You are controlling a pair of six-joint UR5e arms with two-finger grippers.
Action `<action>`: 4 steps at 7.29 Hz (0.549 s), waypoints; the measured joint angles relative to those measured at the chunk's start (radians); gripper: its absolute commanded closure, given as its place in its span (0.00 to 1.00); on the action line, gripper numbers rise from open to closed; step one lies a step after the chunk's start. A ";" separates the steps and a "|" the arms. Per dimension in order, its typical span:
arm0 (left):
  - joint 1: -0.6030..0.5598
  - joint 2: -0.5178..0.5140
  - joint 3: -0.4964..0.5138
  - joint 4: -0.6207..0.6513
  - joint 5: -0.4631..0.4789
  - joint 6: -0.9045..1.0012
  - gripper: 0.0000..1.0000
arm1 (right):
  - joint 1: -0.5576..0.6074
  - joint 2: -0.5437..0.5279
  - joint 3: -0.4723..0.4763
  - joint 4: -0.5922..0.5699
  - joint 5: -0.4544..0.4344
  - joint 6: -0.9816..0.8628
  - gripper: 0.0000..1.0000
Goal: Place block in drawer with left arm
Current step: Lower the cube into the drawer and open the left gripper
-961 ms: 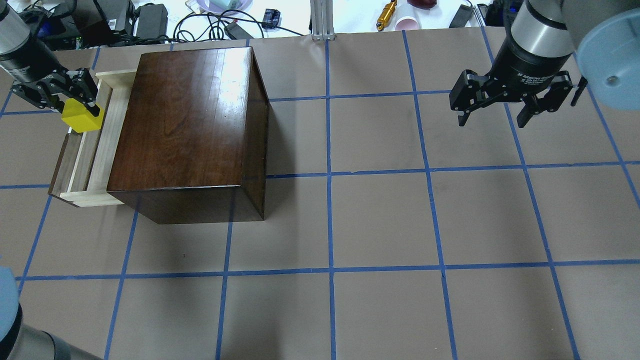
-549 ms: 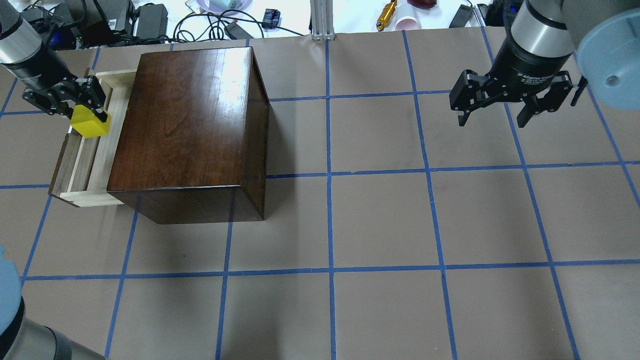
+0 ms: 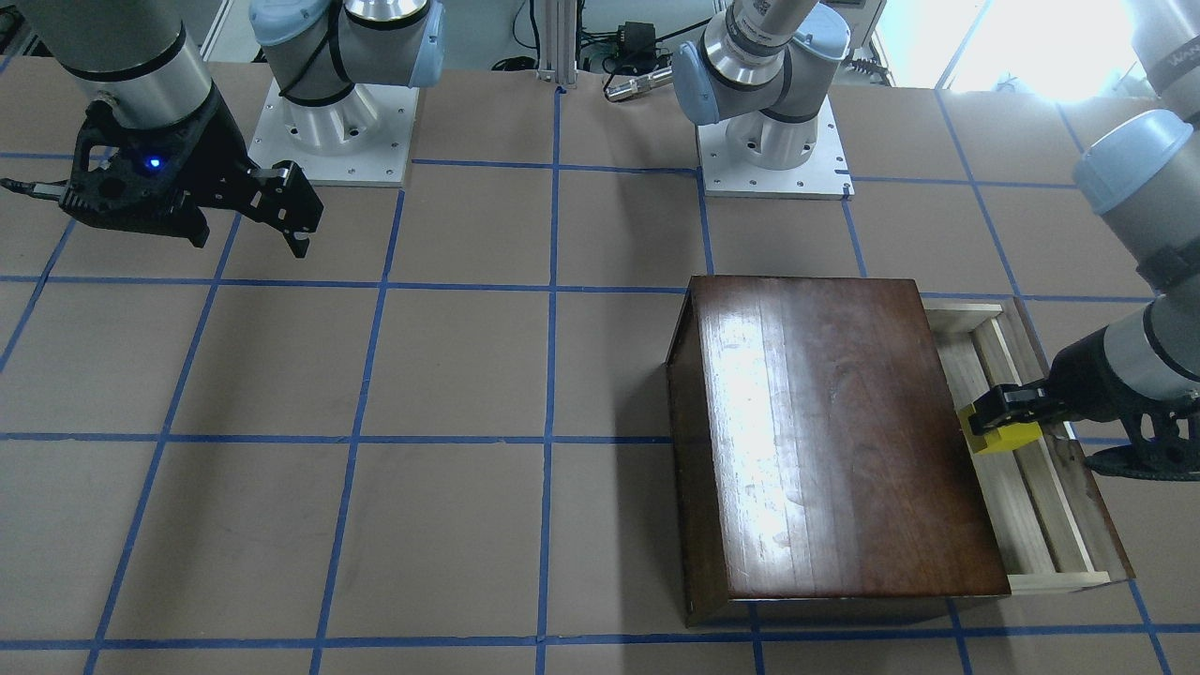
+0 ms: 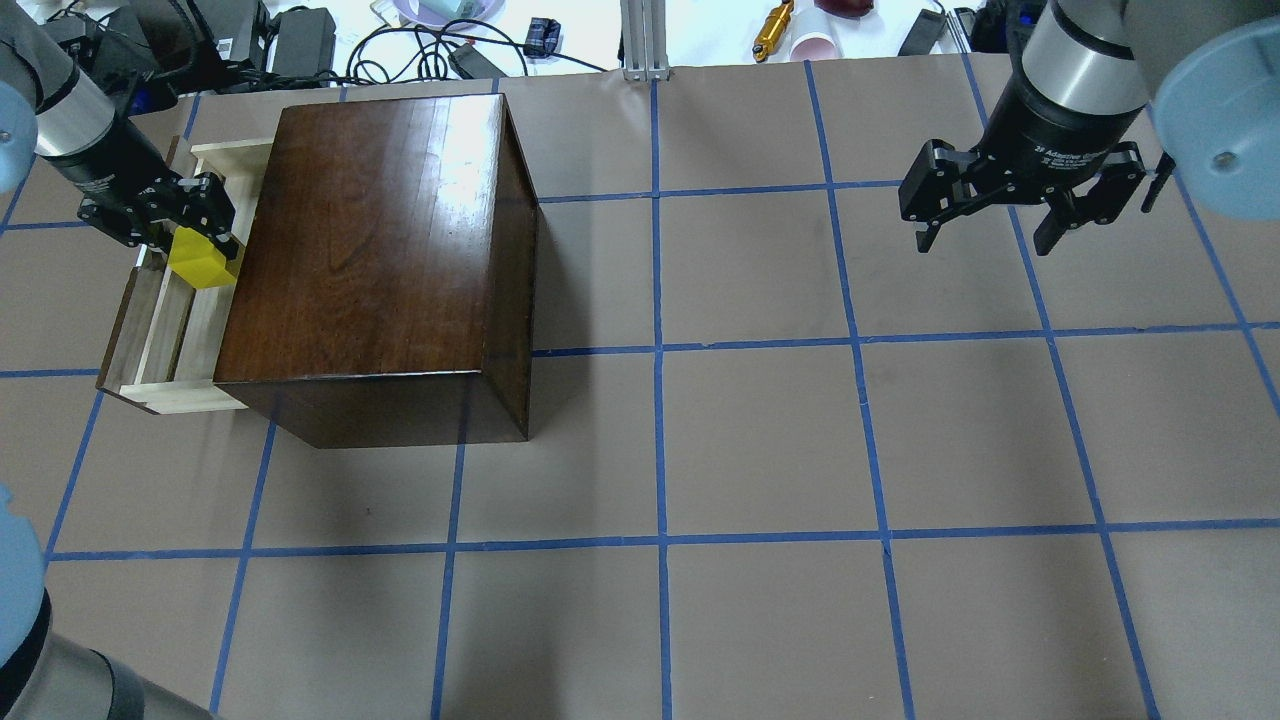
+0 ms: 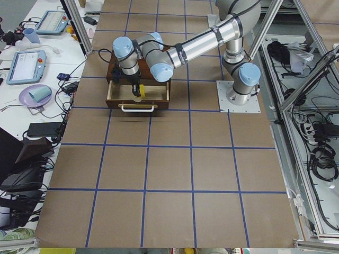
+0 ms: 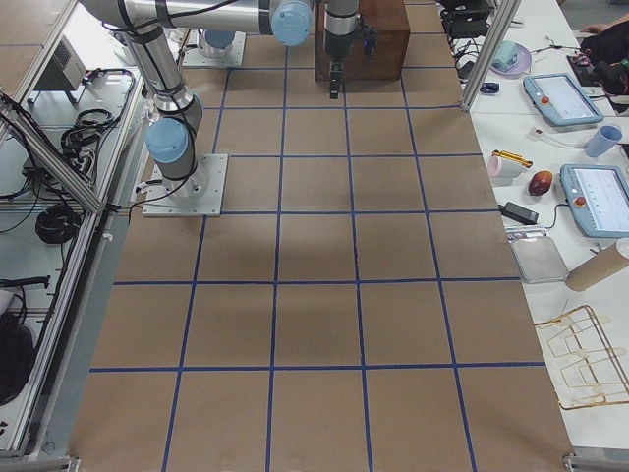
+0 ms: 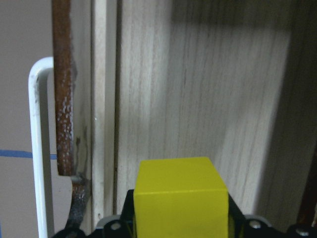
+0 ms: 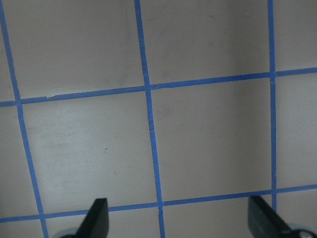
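Observation:
The yellow block (image 4: 205,268) is held in my left gripper (image 4: 192,250), which is shut on it over the open drawer (image 4: 165,335) of the dark-brown box (image 4: 370,250). In the left wrist view the block (image 7: 181,196) sits between the fingers above the drawer's pale wood floor (image 7: 198,89). In the front view the block (image 3: 1005,437) hangs over the drawer (image 3: 1045,511), close to the box (image 3: 834,431). I cannot tell if it touches the floor. My right gripper (image 4: 985,243) is open and empty, high over the far right of the table.
The drawer's white handle (image 7: 37,148) and dark front panel (image 7: 63,99) are at the left of the wrist view. Cables and small items (image 4: 430,45) lie beyond the table's far edge. The right wrist view shows only taped paper between the open fingers (image 8: 96,218).
My left gripper has lowered the block almost straight down over the drawer. The right arm has not moved.

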 measured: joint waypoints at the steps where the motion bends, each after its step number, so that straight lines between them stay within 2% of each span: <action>1: 0.000 -0.002 -0.001 0.001 0.000 0.004 0.00 | 0.000 0.000 0.000 0.000 0.000 0.000 0.00; 4: 0.000 -0.006 -0.001 0.002 0.000 0.004 0.00 | 0.000 0.000 0.000 0.000 0.000 0.000 0.00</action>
